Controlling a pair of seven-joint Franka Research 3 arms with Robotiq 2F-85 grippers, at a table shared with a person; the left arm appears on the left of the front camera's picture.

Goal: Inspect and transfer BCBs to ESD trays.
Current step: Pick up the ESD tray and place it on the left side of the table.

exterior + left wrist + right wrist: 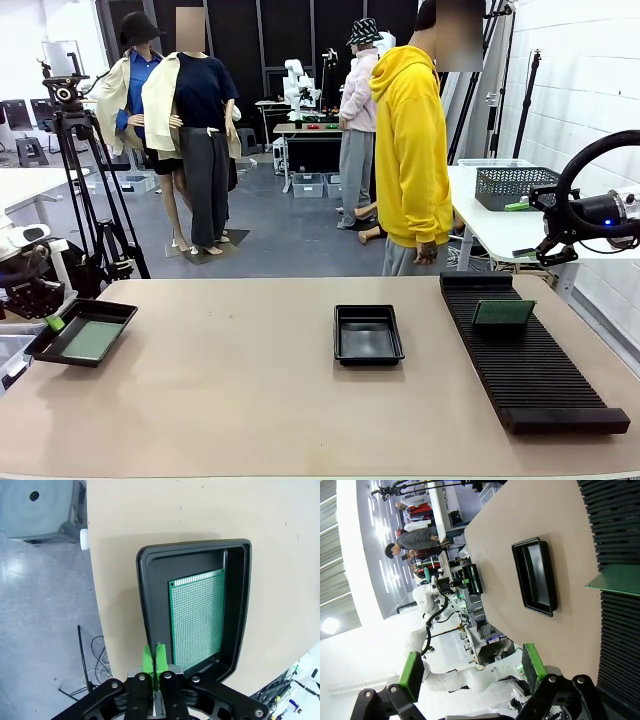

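Note:
A black ESD tray point(62, 345) sits at the table's left edge with a green BCB point(90, 340) lying flat on its floor. My left gripper point(50, 318) is shut on that tray's rim. In the left wrist view the green pads point(147, 661) pinch the near rim of the tray point(145, 600), and the BCB point(197, 620) lies inside. A second ESD tray point(368, 333) stands empty at mid-table. Another BCB point(503, 313) stands upright in the black slotted rack point(525, 360). My right gripper point(472, 670) is open and holds nothing, off the table's right side, apart from the empty tray point(535, 577) and the racked BCB point(615, 580).
A person in a yellow hoodie point(412, 150) stands at the far side of the table. A grey wire basket point(510, 187) rests on a white side table at the back right. A camera tripod point(85, 180) stands at the far left. My right arm point(600, 212) hovers beyond the rack.

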